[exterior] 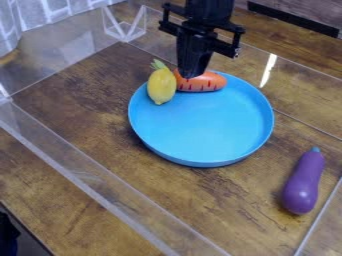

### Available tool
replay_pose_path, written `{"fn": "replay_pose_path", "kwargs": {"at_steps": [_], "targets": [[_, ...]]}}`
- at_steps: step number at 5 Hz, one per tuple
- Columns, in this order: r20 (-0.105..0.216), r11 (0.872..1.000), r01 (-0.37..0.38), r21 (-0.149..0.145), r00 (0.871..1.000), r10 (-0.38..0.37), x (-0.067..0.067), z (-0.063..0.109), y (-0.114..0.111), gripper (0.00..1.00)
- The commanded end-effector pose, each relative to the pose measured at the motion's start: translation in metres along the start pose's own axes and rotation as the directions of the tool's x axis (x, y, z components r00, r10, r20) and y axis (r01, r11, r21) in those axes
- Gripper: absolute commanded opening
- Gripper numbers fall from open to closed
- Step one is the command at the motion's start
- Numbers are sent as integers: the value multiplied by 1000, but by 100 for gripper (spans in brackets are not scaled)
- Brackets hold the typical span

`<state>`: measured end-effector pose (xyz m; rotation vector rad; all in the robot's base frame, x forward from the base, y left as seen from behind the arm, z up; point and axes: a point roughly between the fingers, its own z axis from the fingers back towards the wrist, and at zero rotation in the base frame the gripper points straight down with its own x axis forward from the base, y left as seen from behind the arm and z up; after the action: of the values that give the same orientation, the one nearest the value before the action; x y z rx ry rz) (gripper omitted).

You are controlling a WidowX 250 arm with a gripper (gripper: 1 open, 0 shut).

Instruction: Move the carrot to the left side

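Note:
The orange carrot (210,84) lies on its side at the far rim of the blue plate (214,130), next to a yellow fruit (162,86). My black gripper (197,70) points straight down over the carrot's left end. Its fingers are pressed together and shut, with nothing visible between them. The fingertips stand at the carrot's upper edge and hide a little of it. I cannot tell whether they touch it.
A purple eggplant (305,181) lies on the wooden table (80,110) at the right, off the plate. A clear plastic wall (67,160) runs along the table's left and front sides. A metal rack stands at the far left.

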<state>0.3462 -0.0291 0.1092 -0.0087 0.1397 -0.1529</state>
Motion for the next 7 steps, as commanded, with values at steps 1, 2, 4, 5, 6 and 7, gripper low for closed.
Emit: {"fn": "replay_pose_path", "kwargs": {"at_steps": [1, 2, 4, 5, 6, 7], "targets": [[95, 1000, 11, 15, 995, -13, 7, 25, 4, 0], [110, 1000, 8, 20, 994, -10, 10, 25, 14, 0], [134, 999, 44, 26, 990, -47, 27, 20, 28, 0], [135, 996, 82, 24, 987, -84, 41, 14, 30, 0], [136, 988, 150, 33, 979, -153, 48, 7, 33, 100], [131, 977, 210, 39, 968, -213, 57, -1, 39, 100]]}}
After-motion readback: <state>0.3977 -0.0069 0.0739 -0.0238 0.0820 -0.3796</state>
